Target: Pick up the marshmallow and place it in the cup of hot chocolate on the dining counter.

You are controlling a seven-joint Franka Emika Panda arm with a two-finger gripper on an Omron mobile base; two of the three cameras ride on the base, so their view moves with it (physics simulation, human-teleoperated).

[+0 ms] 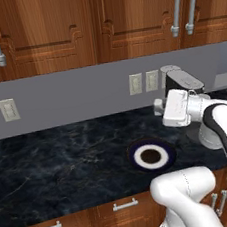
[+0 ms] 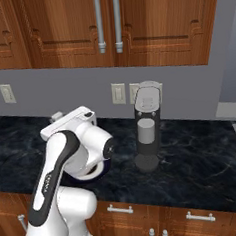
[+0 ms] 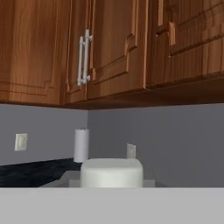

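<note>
The marshmallow [image 3: 111, 173] is a stubby white lump sitting low and centre in the hand view, close to the camera, and my gripper is shut on it. In the left base view my gripper [image 1: 158, 107] is held level above the wall-side counter, pointing left, a little above and to the right of a round plate. The right base view shows the gripper [image 2: 56, 116] at the left, raised over the dark marble top. The cup of hot chocolate and the dining counter are out of view.
A flat dark-rimmed plate [image 1: 150, 156] lies on the wall-side counter [image 1: 61, 162] near its front edge. A dark coffee machine [image 2: 147, 132] stands by the back wall to the right. A paper towel roll [image 3: 81, 145] stands far off. Wooden cabinets [image 1: 49, 27] hang overhead.
</note>
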